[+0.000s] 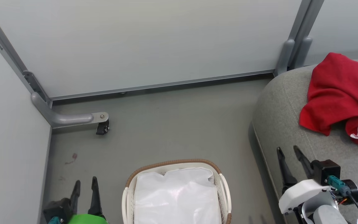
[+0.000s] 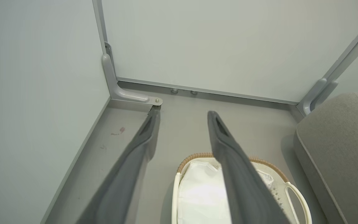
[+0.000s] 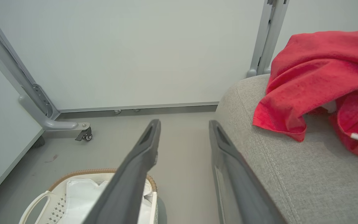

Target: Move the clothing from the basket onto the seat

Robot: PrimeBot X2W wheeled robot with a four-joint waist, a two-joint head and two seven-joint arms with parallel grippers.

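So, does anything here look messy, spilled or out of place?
Only small things. The bright red fabric garment lies crumpled in a heap on the grey upholstered sofa cushion, and a faint reddish smudge marks the grey floor near the left wall. Nothing looks spilled or broken.

The left gripper (image 2: 183, 112) holds its two dark fingers spread, with nothing between them. At six o'clock the basket (image 2: 175, 193) shows its white liner (image 2: 202, 196). The grey seat (image 2: 340, 140) lies at four o'clock, apart from the basket.
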